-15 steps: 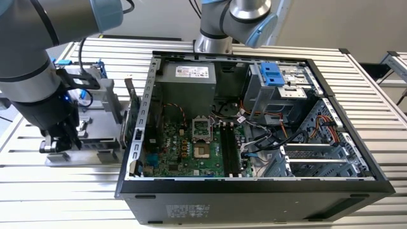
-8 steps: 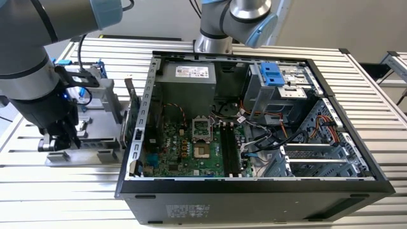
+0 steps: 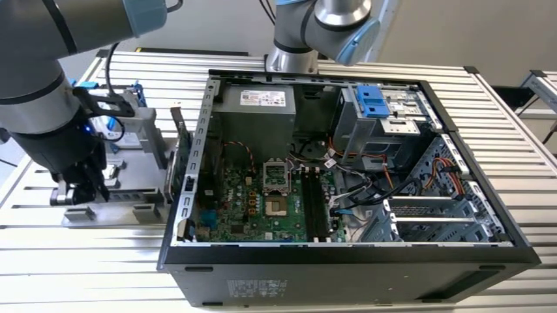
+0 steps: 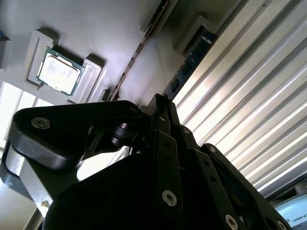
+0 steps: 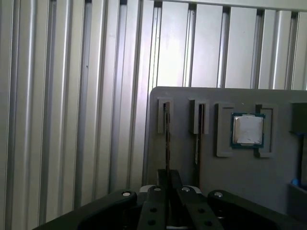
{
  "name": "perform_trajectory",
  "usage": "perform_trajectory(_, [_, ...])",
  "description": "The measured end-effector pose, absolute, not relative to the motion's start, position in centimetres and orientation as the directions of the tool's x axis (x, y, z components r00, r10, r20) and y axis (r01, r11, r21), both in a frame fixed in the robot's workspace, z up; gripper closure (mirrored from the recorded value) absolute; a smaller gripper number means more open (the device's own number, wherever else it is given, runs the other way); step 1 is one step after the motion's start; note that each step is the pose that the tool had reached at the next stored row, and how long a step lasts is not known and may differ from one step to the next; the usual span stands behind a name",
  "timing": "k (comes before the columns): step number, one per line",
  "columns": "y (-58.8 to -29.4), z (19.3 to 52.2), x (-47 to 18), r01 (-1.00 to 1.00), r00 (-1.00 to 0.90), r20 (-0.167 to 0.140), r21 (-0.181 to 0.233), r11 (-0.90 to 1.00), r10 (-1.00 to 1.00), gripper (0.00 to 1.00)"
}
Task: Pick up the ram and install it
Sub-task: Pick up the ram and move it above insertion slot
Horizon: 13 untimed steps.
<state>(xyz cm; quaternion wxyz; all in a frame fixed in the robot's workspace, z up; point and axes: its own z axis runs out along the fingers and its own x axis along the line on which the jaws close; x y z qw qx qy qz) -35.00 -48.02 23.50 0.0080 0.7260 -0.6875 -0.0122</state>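
One ram (image 5: 166,136), stood on edge in a slot of the grey tray (image 5: 240,191), its long axis laid level and parallel to the ribs of the table (image 5: 72,120). It is pinched at one end between the narrowed fingers of the gripper (image 5: 168,175). A second stick (image 5: 198,139) is slotted just beside it.

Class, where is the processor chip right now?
In both wrist views the processor chip sits in a recess of the grey tray, which lies at the exterior view's left of the computer case.
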Motion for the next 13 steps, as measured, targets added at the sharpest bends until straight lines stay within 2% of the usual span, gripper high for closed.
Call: perform_trajectory(13, [-48.02, 23.86, -34.99, -0.998, 0.054, -0.007, 0.028, -0.054, -0.999, 1.0])
